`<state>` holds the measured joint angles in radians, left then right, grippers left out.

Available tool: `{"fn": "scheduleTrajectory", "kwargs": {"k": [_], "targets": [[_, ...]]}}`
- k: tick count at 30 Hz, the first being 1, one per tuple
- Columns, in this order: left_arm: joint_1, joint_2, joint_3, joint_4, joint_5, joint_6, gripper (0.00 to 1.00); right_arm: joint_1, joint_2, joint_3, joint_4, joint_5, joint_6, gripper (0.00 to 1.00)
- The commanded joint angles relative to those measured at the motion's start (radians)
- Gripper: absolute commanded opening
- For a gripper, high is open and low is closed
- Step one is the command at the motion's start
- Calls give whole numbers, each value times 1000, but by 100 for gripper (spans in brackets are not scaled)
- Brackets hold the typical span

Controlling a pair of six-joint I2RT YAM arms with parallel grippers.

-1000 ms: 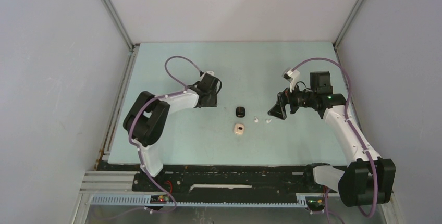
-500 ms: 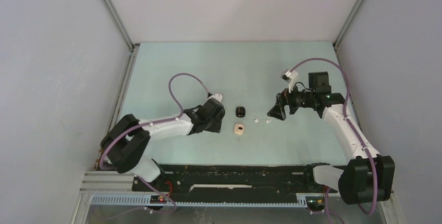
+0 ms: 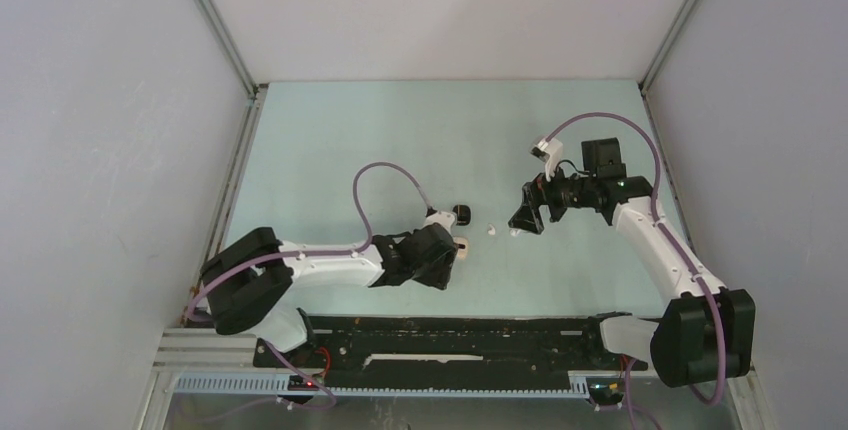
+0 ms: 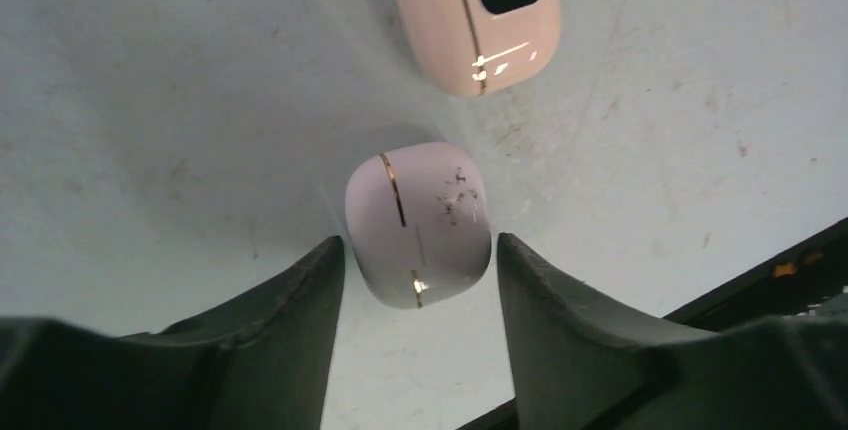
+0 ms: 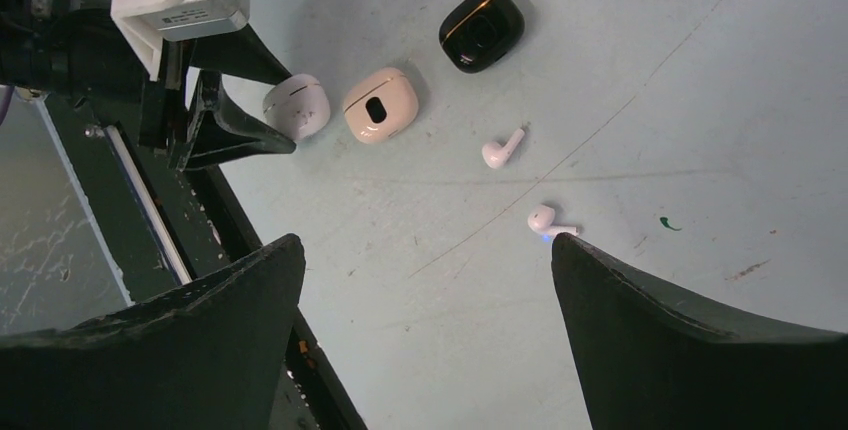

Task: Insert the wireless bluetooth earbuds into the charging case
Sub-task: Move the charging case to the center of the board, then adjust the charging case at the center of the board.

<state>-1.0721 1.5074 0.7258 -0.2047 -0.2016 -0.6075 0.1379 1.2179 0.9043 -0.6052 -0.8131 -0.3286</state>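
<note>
Pale green desk (image 3: 330, 150) boxed in by grey walls. I see the left pincer (image 4: 419, 242) low at centre frame in the top view, jaws apart either side of a white pebble case (image 4: 420, 225). Its wrist view shows a thin gap on each side, so it's not clamped. A cream case (image 4: 470, 20) with a dark oval slot facing up sits at the top edge of that view, just clear of the white one. In the right wrist view a black case (image 5: 481, 28) lies upper right of the cream one, apart from it. Both earbuds are loose on the desk, outside any case: earbud A (image 5: 502, 148) is lower right of the cream case, and earbud B (image 5: 548, 218) is just beside one fingertip of the right pincer (image 5: 425, 240). Right pincer is wide open and holding nothing.
</note>
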Motion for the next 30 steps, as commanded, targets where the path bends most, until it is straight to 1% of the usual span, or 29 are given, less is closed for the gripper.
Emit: {"fn": "scheduleTrajectory", "kwargs": {"k": [1, 3, 6, 8, 10, 12, 15, 17, 20, 22, 26, 28, 30], "targets": [[-19, 20, 37, -35, 27, -14, 66, 7, 0, 30, 1, 29, -29, 95], [-20, -30, 33, -62, 17, -11, 76, 8, -17, 30, -2, 41, -37, 95], [-20, -136, 17, -114, -23, -9, 79, 25, -39, 30, 2, 56, -37, 95], [-20, -219, -1, -144, -90, -7, 79, 59, -51, 30, 4, 76, -39, 92], [-15, -329, -35, -155, -206, -14, 81, 135, -56, 30, 9, 128, -47, 88], [5, -421, -90, -147, -284, -39, 83, 236, -52, 30, 17, 207, -63, 81], [78, -565, -194, -84, -285, -86, 84, 390, -34, 30, 29, 305, -109, 71], [122, -662, -268, -45, -291, -134, 84, 483, -18, 29, 28, 341, -163, 66], [146, -799, -366, -13, -318, -186, 84, 625, 11, 11, 72, 409, -229, 63], [150, -862, -416, -15, -328, -204, 84, 695, 47, 8, 107, 459, -259, 62], [163, -926, -449, -65, -337, -229, 86, 817, 167, 39, 149, 547, -279, 61], [165, -942, -456, -87, -334, -237, 87, 864, 250, 59, 162, 581, -274, 59], [166, -953, -459, -110, -333, -240, 89, 899, 300, 72, 178, 604, -267, 58]]}}
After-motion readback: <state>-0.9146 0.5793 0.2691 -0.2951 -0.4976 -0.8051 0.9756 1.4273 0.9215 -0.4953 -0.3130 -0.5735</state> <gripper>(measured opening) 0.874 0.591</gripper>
